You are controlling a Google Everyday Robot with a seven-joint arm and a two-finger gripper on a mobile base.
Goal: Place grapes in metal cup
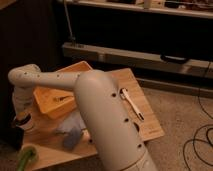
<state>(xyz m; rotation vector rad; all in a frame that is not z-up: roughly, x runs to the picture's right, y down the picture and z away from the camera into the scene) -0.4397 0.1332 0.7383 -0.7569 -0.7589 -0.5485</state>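
Gripper: the gripper (22,121) hangs at the end of the downturned wrist, over the 9 o'clock edge of the wooden table (150,120); it is partly open and closing; whether it is gripping anything cannot be told.
Arm: the pale robot arm (102,112) rises from 6 o'clock, crosses the table's middle and bends toward 9 o'clock, covering much of the tabletop.
Grapes and metal cup: neither can be made out; the arm and the dark 9 o'clock side hide that part.
Yellow tray: the yellow tray (52,97) lies toward 10 o'clock, partly behind the arm.
Cloth: a blue-grey cloth (71,135) lies at 7 o'clock, just beside the arm.
White utensil: a slim white utensil (131,103) lies at 3 o'clock, apart from the arm.
Green object: a green object (26,157) sits at the 8 o'clock corner.
Surroundings: a low shelf (150,56) runs at 12 o'clock; black cables (199,145) lie on the floor at 4 o'clock.
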